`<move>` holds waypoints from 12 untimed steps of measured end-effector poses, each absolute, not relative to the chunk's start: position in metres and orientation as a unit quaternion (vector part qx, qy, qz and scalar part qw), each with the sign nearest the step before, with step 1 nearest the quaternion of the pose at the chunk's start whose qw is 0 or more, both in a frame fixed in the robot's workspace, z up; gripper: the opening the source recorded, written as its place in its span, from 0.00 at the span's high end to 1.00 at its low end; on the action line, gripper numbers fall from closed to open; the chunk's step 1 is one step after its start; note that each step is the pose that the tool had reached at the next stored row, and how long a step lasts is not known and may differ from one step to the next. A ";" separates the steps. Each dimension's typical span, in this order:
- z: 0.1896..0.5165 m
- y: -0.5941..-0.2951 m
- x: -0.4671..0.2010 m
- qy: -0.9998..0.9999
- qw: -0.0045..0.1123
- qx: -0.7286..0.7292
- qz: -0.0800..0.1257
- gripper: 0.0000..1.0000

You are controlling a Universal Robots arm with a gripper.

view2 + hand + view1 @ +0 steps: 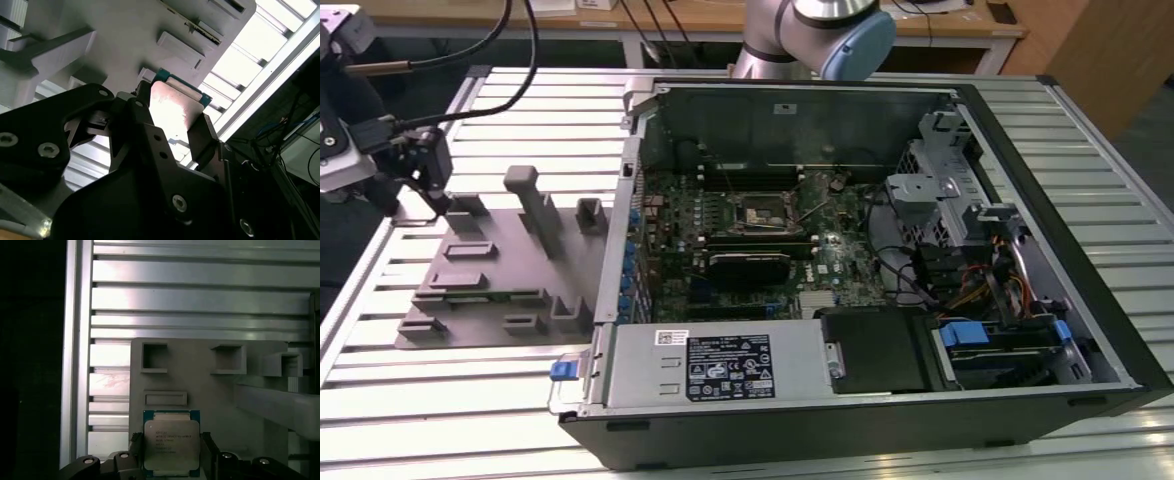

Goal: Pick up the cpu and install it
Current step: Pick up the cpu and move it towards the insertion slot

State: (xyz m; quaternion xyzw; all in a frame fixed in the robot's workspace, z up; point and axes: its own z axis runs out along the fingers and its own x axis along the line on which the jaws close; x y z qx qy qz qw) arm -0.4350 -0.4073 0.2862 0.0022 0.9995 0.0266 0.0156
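The cpu point(171, 442), a flat square chip with a pale silver top and a green-blue rim, sits between my gripper's two black fingers point(206, 452) in both wrist views. My gripper point(175, 112) is shut on the cpu point(176, 107), with one finger pressed against each of two opposite edges. In the exterior view my gripper point(438, 200) hangs at the far left over the back corner of the grey fixture plate point(494, 275). The chip is not touching the plate. The black socket frame point(761, 212) lies in the motherboard inside the open computer case point(854, 240).
The grey fixture plate point(200, 390) carries upright posts point(523, 195) and small block pockets point(155, 357) close to the gripper. It rests on a ribbed aluminium table point(427, 400). The case walls stand high around the motherboard. Cables point(494, 95) run to the wrist.
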 end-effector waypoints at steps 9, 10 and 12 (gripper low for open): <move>0.311 -0.406 -0.435 1.000 0.017 0.002 0.027 0.46; 0.313 -0.406 -0.435 1.000 0.017 0.002 0.027 0.46; 0.319 -0.405 -0.435 0.999 0.017 0.002 0.027 0.46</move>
